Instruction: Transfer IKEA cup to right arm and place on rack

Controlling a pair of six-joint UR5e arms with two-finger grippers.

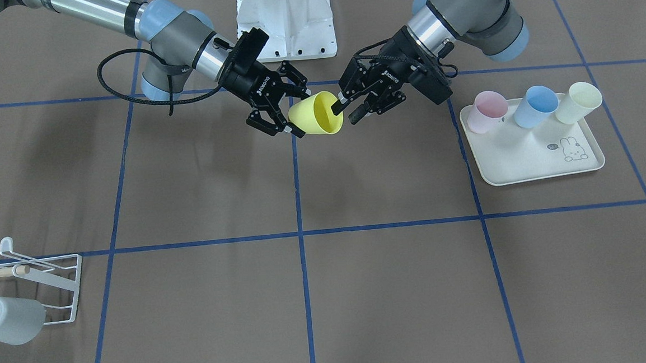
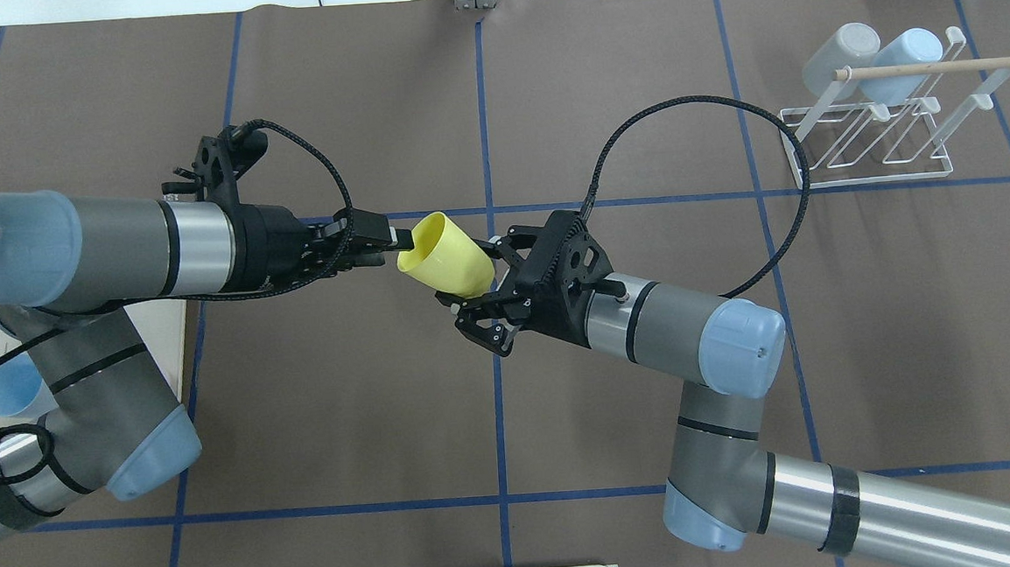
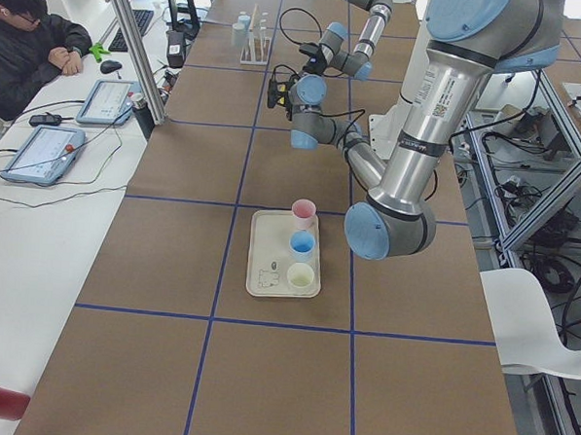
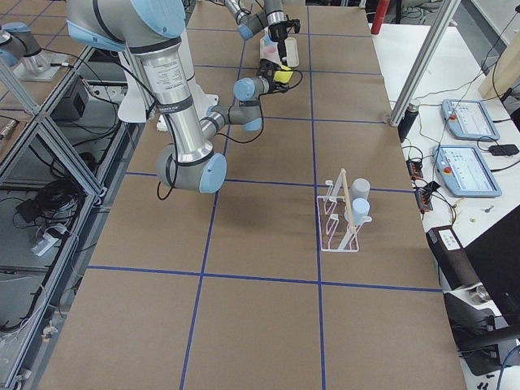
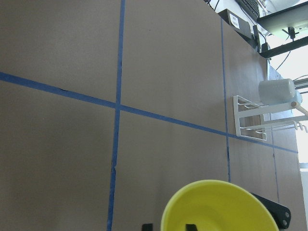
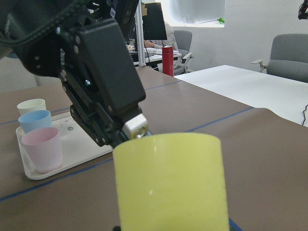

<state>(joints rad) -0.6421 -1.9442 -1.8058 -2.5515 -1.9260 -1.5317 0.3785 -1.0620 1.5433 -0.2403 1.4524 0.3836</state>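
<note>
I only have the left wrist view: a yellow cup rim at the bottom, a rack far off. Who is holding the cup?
Observer: The left gripper is letting go of the yellow cup's rim, one finger inside.
Operator: And the right gripper?
Observer: The right gripper straddles the cup's closed end, jaws clamped on it.
Operator: What else is on the table?
Observer: A tray with a pink cup, a blue cup and a cream cup standing on it.
</note>
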